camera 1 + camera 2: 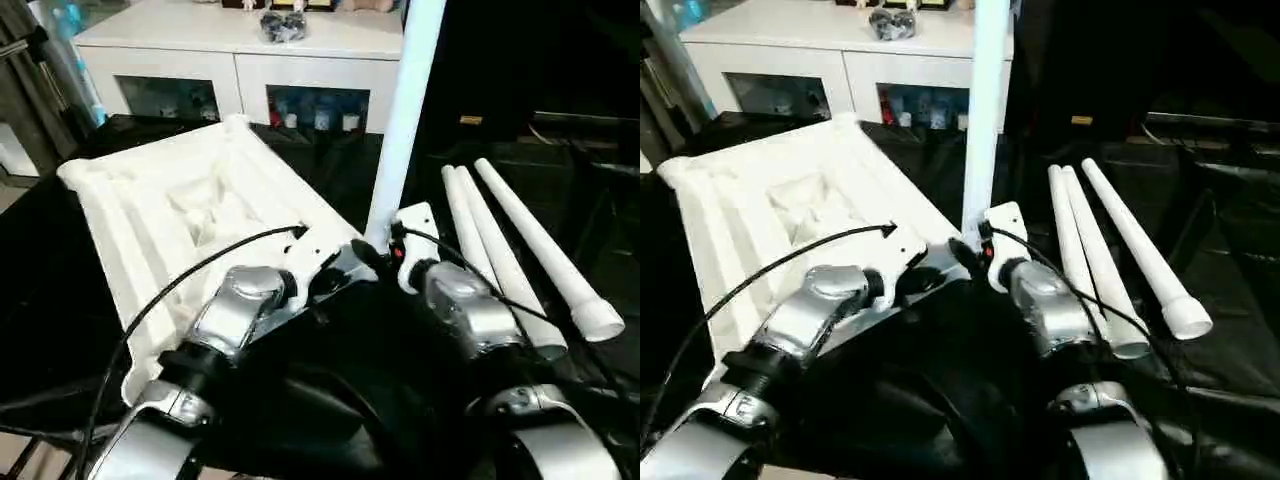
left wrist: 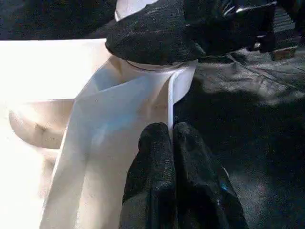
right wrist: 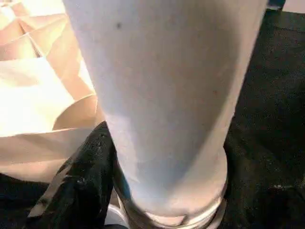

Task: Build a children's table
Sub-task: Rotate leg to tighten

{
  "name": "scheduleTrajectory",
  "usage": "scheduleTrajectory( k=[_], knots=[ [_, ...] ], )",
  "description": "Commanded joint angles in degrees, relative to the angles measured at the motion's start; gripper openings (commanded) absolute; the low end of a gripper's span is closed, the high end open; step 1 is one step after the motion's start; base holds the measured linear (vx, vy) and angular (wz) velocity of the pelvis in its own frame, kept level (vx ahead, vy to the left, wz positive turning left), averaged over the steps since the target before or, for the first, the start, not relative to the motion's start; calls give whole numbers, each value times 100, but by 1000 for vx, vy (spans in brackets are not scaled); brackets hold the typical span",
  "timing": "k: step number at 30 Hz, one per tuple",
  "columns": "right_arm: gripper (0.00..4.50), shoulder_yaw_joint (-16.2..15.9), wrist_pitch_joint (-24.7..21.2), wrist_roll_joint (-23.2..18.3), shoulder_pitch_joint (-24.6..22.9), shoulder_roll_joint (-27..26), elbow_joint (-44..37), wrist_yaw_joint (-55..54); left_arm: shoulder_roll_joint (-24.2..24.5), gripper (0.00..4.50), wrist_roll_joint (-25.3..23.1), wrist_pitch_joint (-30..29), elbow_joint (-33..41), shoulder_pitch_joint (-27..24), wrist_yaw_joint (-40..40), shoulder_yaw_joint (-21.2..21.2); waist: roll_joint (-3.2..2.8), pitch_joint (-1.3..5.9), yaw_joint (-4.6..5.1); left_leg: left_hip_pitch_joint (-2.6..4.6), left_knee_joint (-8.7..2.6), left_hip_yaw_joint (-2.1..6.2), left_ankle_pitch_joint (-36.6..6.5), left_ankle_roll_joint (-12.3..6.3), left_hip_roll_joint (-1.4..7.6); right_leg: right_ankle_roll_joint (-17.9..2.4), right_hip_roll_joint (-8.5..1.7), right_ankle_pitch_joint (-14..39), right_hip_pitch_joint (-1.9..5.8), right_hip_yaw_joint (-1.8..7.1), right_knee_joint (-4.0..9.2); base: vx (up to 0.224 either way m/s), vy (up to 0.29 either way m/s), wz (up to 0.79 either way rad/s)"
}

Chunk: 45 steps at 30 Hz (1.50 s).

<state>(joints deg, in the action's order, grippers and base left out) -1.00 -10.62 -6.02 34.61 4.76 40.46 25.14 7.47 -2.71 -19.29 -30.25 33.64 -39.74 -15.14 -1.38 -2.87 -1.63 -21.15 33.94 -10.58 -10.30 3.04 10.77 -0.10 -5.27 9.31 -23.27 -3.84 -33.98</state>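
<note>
The white tabletop (image 1: 170, 200) lies upside down on black cloth, ribbed underside up. One white leg (image 1: 405, 110) stands upright in the round socket (image 2: 183, 78) at the right-hand corner. My left gripper (image 2: 170, 143) is shut, pinching a thin rib of the tabletop just beside that socket. My right gripper (image 1: 385, 255) is closed around the base of the upright leg. One of its black fingers (image 3: 81, 186) presses against the tube, and the same finger (image 2: 152, 38) crosses the leg just above the socket in the left wrist view.
Three more white legs (image 1: 510, 260) lie side by side on the black cloth to the right of the upright one. A white cabinet with glass doors (image 1: 240, 50) stands behind the tabletop.
</note>
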Motion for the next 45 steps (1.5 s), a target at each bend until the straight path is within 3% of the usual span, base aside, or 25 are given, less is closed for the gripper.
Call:
scheduleTrajectory(
  k=[1, 4, 11, 16, 20, 24, 28, 37, 42, 45],
  knots=[
    [344, -266, -171, -69, 27, -347, 258, 246, -169, 0, 81, 235, 255, 81, -96, -91, 37, 354, -6, 44, -442, 100, -1850, -80, 177, -1014, -279, 2261, 219, 192, 503, 0, 0, 0],
    [383, -284, -147, -29, 39, -271, 218, 372, -45, 0, 118, 288, 363, -11, -322, -141, 28, 356, -13, 52, -441, 91, -1813, -89, 183, -1082, -282, 2112, 223, 204, 489, 0, 0, 0],
    [383, -425, -96, -16, -93, 152, -168, 1094, 339, 0, 231, 340, 702, -250, -970, -274, 21, 376, -30, 30, -428, 72, -1502, -199, 200, -1266, -275, 1501, 262, 218, 411, 0, 0, 0],
    [383, -745, -156, -145, -466, 819, -996, 2401, 779, 0, 396, 613, 1011, -430, -1794, -386, 17, 398, -66, 23, -398, 57, -1136, -382, 211, -1468, -260, 774, 296, 220, 331, 0, 0, 0],
    [383, -904, -404, -383, -726, 1297, -1636, 3263, 1063, 0, 460, 687, 1153, -497, -2271, -467, 1, 379, -152, 43, -400, 38, -1197, -439, 243, -1479, -253, 874, 288, 225, 332, 0, 0, 0],
    [383, -1026, -537, -498, -879, 1623, -1989, 3767, 1288, 0, 533, 752, 1256, -554, -2702, -540, 0, 352, -187, 72, -432, 41, -1583, -203, 245, -1357, -274, 1528, 255, 234, 392, 0, 0, 0],
    [349, -1149, -736, -582, -1044, 1847, -2389, 4137, 1482, 0, 614, 740, 1358, -613, -3021, -596, 3, 350, -197, 86, -442, 39, -1641, -146, 253, -1269, -267, 1631, 236, 251, 405, 0, 0, 0],
    [274, -1358, -847, -504, -1187, 1880, -2600, 4191, 1525, 0, 627, 748, 1382, -653, -3115, -603, 30, 366, -190, 49, -429, 41, -1383, -159, 242, -1261, -280, 1513, 256, 250, 376, 0, 0, 0],
    [269, -1372, -837, -470, -1219, 1815, -2547, 4081, 1512, 0, 613, 756, 1359, -669, -3029, -598, 36, 370, -187, 45, -418, 36, -1324, -191, 238, -1284, -280, 1457, 260, 247, 368, 0, 0, 0],
    [267, -1242, -771, -401, -1228, 1570, -2332, 3651, 1335, 0, 513, 725, 1187, -617, -2608, -473, 38, 348, -170, 56, -434, 39, -1498, -124, 235, -1210, -282, 1778, 236, 248, 407, 0, 0, 0]
  ],
)
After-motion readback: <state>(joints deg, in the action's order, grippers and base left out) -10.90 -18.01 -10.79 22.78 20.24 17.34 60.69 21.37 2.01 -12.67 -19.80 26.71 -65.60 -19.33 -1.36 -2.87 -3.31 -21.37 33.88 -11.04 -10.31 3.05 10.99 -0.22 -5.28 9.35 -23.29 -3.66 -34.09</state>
